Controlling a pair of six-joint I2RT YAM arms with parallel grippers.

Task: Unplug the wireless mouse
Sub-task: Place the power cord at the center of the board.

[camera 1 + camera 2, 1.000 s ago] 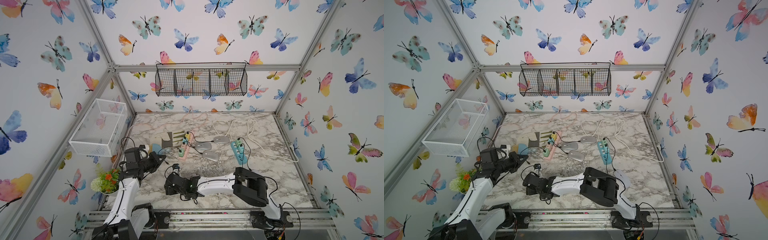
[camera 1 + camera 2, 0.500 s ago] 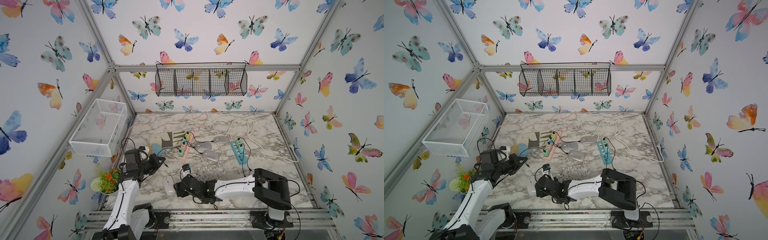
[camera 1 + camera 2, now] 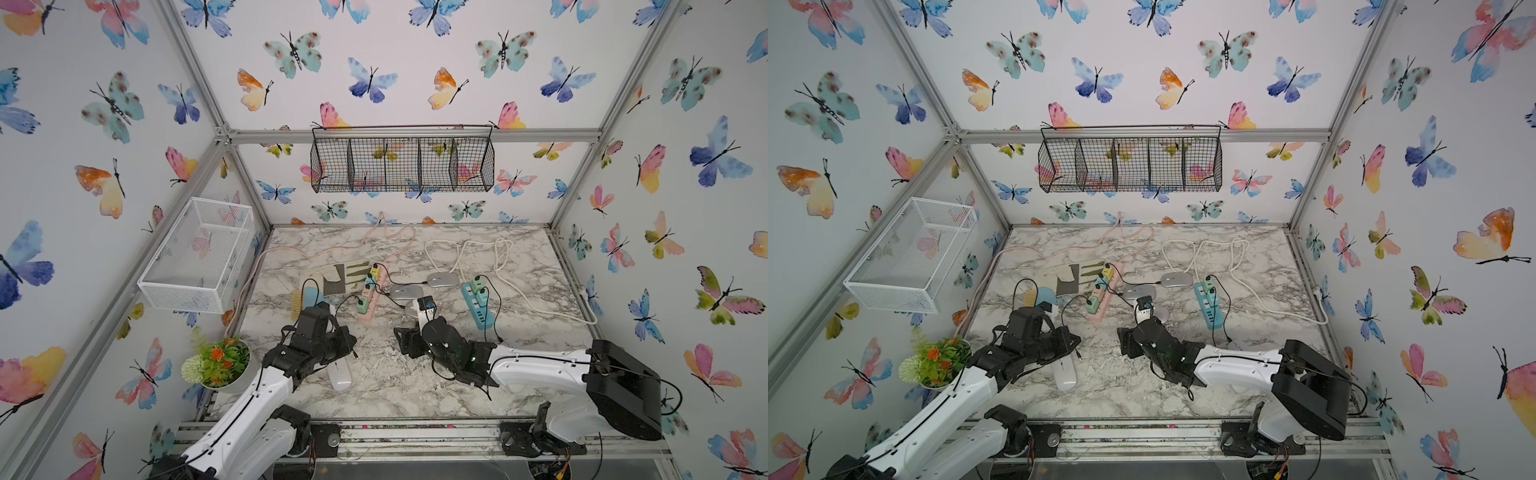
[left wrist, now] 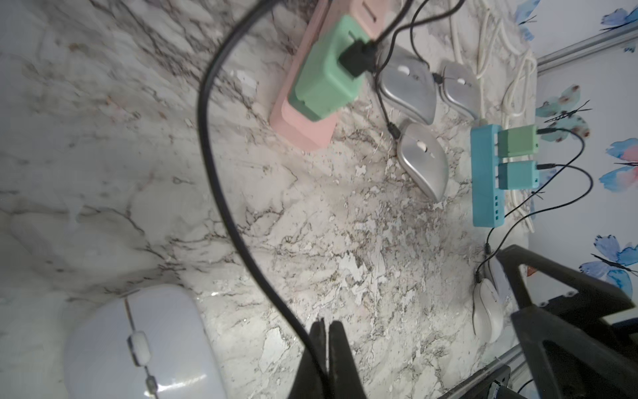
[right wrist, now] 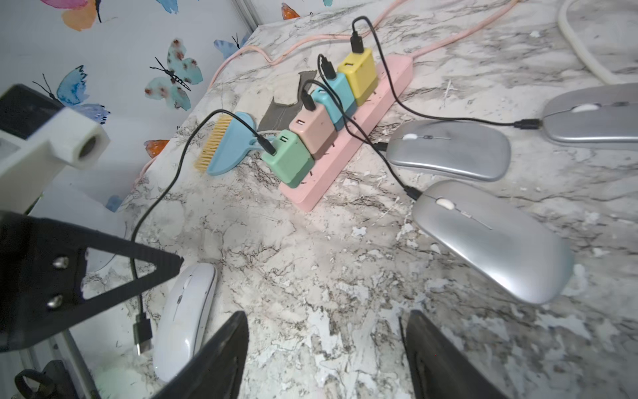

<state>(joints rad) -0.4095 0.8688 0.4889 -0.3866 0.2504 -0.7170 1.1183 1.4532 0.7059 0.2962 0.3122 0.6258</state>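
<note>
Our left fingers (image 4: 336,352) are pressed together on a black cable (image 4: 221,193). Its plug (image 5: 141,333) is out of the white mouse (image 5: 184,321) and sits just beside it. That mouse lies on the counter (image 4: 345,259), close by these fingers. Our right fingers (image 5: 221,359) stand wide apart, holding nothing, near the same mouse. Farther out, the cable runs to a green charger (image 4: 324,83) on a pink strip (image 5: 331,179), with silver mice (image 5: 490,238) beside it.

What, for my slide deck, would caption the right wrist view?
Left gripper holds the black cable, unplugged from the white mouse; right gripper open.
</note>
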